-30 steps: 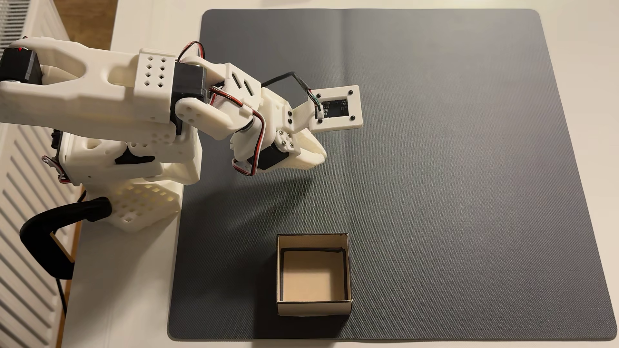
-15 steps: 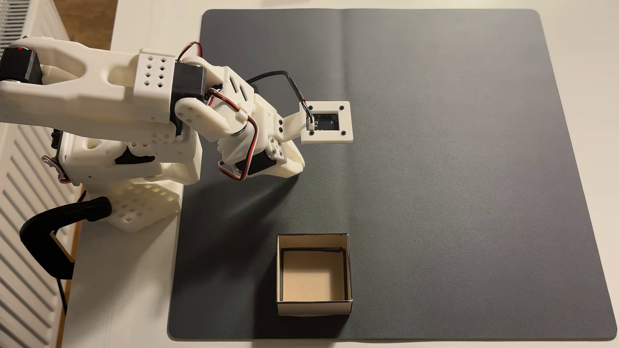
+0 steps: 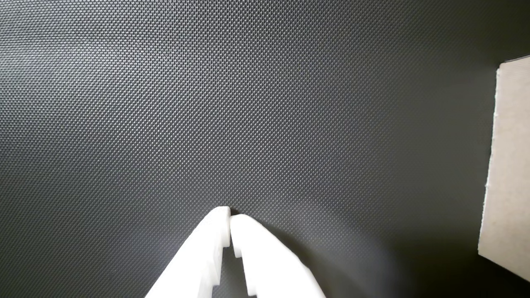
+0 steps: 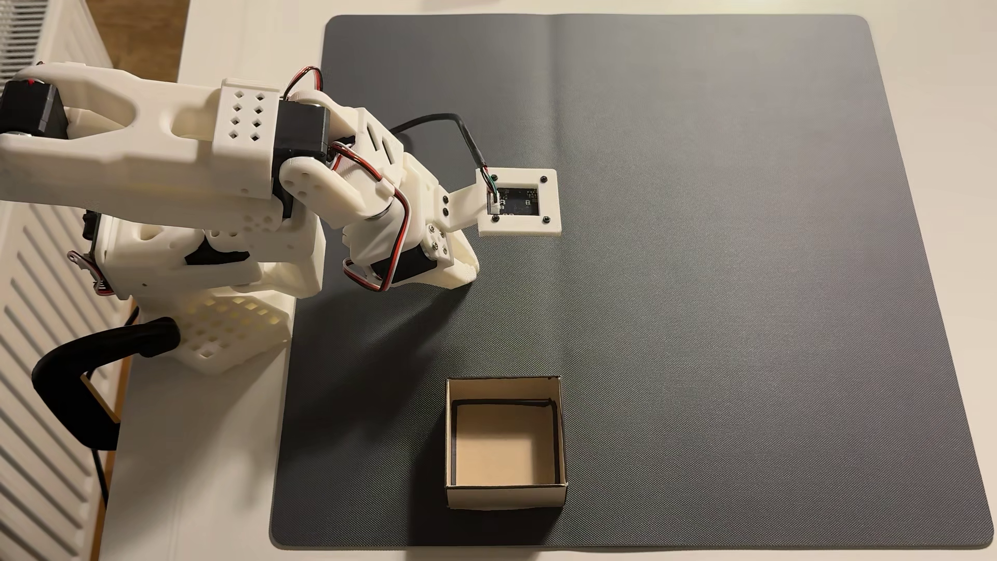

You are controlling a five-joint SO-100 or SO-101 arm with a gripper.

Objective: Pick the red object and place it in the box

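Wrist view is showing the white 2-finger plastic gripper [image 3: 230, 219] closed on nothing over the dark mat [image 3: 248, 103], the beige cardboard box [image 4: 504, 493] sitting empty nearby, so locating the red object is seemingly pending.

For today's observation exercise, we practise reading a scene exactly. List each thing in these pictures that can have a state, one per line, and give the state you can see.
gripper: shut, fingertips together with nothing between them, over bare mat.
box: open at the top, upright on the mat, empty.
mat: lying flat on the table, with a faint fold line down its middle.
wrist camera frame: mounted on the arm, cable plugged in.
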